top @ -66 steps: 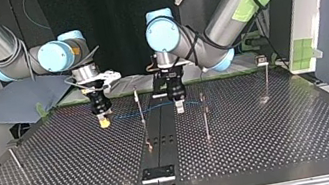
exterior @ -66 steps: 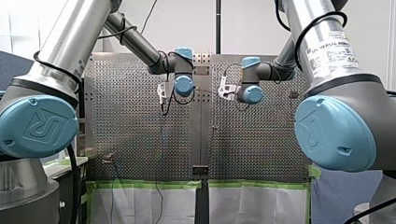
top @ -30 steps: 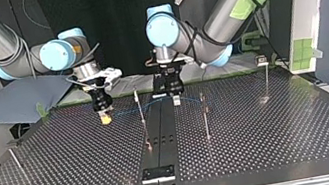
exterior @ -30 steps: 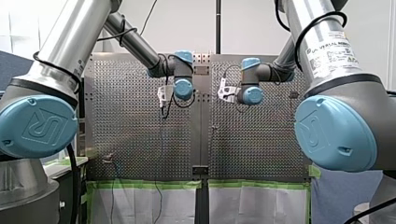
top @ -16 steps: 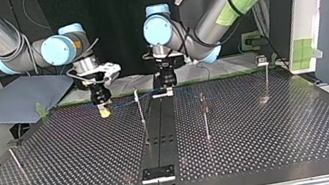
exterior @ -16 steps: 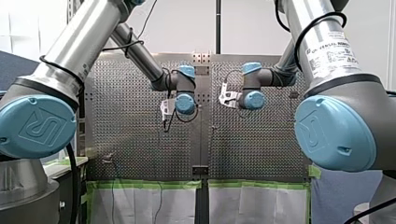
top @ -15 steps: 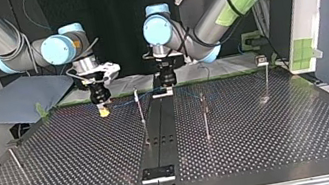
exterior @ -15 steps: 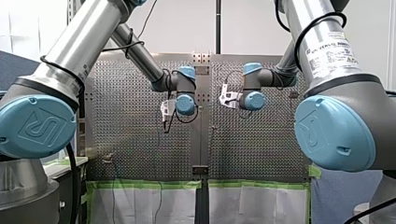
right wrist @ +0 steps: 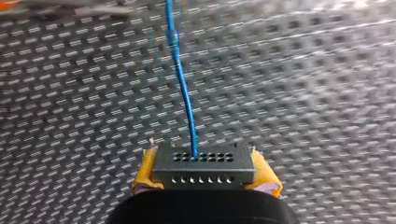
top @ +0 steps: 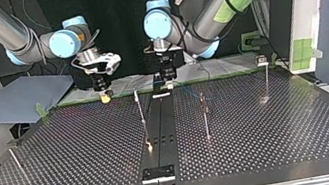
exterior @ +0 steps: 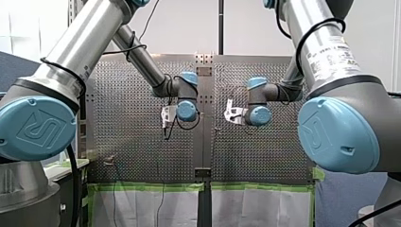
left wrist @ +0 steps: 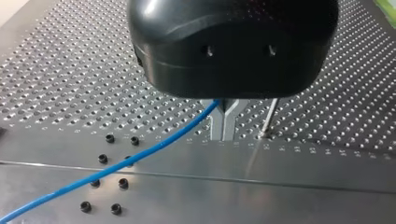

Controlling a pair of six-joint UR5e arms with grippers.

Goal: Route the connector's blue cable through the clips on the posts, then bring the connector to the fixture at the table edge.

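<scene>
Between right gripper (right wrist: 205, 171) pads (right wrist: 144, 176): connector (right wrist: 204, 164), blue cable (right wrist: 184, 93) running ahead.

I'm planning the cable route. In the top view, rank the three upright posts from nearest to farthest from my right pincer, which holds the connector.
1. thin centre post, beside the middle strip, closest to my right pincer.
2. dark-clipped post, across the strip, toward the view's right.
3. right-edge post, far at the view's right, farthest.
</scene>
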